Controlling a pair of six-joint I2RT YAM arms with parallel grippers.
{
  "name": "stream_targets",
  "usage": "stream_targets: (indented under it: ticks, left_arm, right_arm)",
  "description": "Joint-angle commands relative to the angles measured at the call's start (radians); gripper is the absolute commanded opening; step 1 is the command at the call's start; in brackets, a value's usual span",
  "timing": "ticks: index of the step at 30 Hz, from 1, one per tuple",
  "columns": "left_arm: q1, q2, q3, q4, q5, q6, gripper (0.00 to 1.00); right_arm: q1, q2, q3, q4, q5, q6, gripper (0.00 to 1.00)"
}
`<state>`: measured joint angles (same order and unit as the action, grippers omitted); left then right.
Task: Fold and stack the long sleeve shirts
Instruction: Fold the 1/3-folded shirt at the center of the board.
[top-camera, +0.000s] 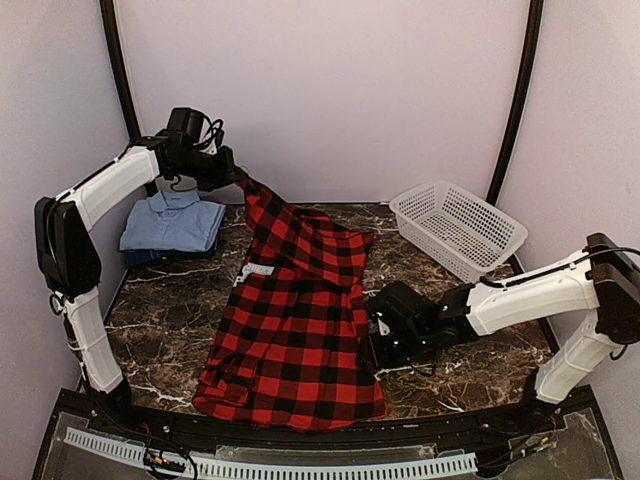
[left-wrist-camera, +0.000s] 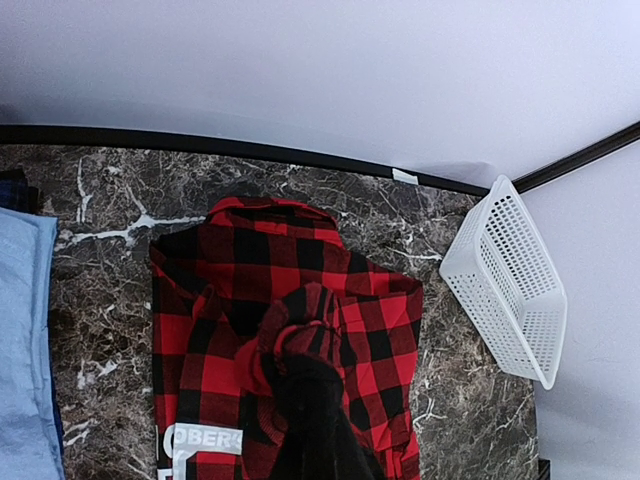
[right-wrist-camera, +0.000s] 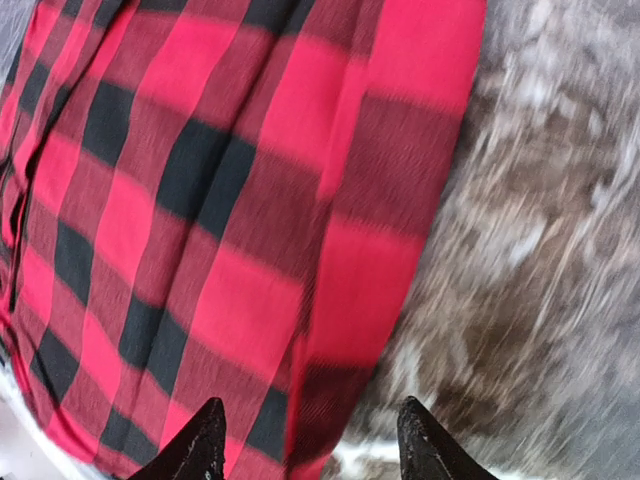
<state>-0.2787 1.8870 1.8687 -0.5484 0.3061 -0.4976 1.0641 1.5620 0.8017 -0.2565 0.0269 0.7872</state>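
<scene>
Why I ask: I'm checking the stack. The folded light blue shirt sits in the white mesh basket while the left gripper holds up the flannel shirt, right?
Not quite: the top view shows the folded light blue shirt at the far left of the marble table, not in the white mesh basket. The left gripper does hold up the red-and-black flannel shirt.

The flannel shirt (top-camera: 295, 330) is red-and-black buffalo check, with a white label (left-wrist-camera: 203, 438) lettered in dark. The folded shirt (top-camera: 172, 222) is plain light blue, lying over a darker blue shirt (top-camera: 160, 257). The basket (top-camera: 458, 228) is white mesh. The table (top-camera: 170, 300) is dark brown marble, white-veined. My right gripper (right-wrist-camera: 310, 445) is black.
</scene>
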Motion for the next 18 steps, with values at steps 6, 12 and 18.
stream_targets:
  ticks: [6,12,18]
  left_arm:
    - [0.006,0.027,0.076,0.032,0.042,-0.018,0.00]
    - [0.006,0.050,0.104,0.047,0.048,-0.023,0.00]
    - [0.006,0.097,0.166,0.057,0.036,-0.021,0.00]
  right_arm:
    - [0.162,-0.043,-0.039,-0.149,0.009,0.181,0.44]
    - [0.173,-0.037,-0.047,-0.176,0.017,0.204,0.12]
    - [0.102,-0.029,-0.046,-0.265,0.087,0.166,0.00]
